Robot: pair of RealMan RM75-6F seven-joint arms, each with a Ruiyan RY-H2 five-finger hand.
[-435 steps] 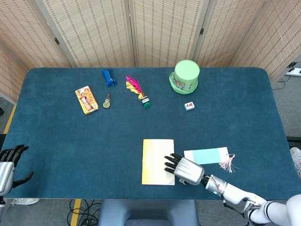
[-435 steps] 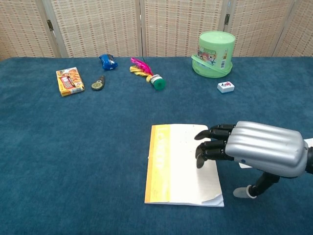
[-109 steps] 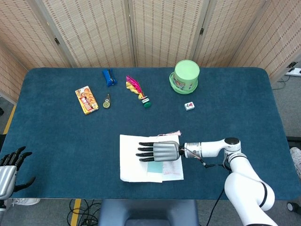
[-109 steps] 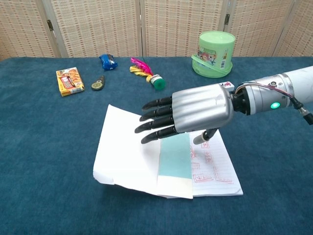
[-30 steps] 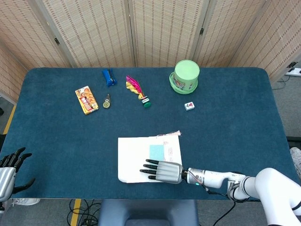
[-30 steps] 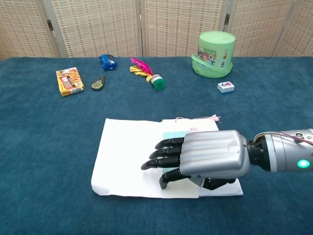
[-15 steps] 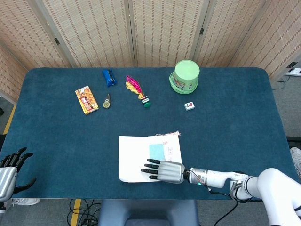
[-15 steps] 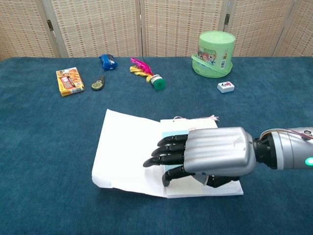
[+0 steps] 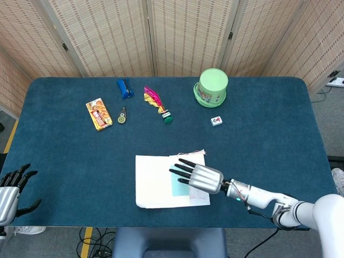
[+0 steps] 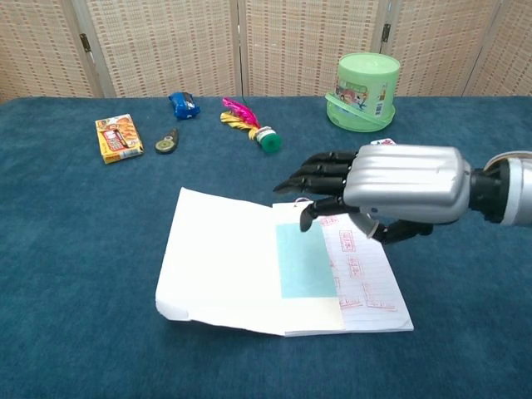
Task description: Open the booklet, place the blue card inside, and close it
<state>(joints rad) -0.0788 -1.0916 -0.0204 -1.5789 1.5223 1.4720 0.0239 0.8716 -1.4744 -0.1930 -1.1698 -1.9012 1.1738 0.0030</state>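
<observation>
Head view: the booklet (image 9: 161, 183) is seen lying open on the blue felt table (image 9: 269, 140), near the front edge. The blue card (image 9: 179, 185) lies flat on the inner pages by the fold, partly hidden by the right hand (image 9: 198, 177). That hand is held over the booklet with fingers spread and straight, nothing gripped; contact with the paper cannot be told from this angle. The left hand (image 9: 12, 189) is parked at the table's front left corner, fingers apart, empty. The card is judged placed, so the closing step is in hand. Along the far side, well apart from the booklet, a green tub (image 9: 212, 87), a small tile (image 9: 216, 121), a feathered shuttlecock (image 9: 157, 104), a blue packet (image 9: 124, 88), an orange box (image 9: 99, 114) and a small round tool (image 9: 122, 116) are seen.

Chest view: the right hand (image 10: 378, 193) is shown raised above the booklet's (image 10: 224, 266) far right edge, fingers loosely spread, slightly curled, clear of the page. The blue card (image 10: 306, 259) is a thin matte rectangle lying flat on the right page beside the fold. The left leaf is plain white thin paper, its near corner lifted slightly; the right page is ruled with red print. For the next move, the left leaf needs to be caught at its free edge and folded over the card without the card being dragged out.
</observation>
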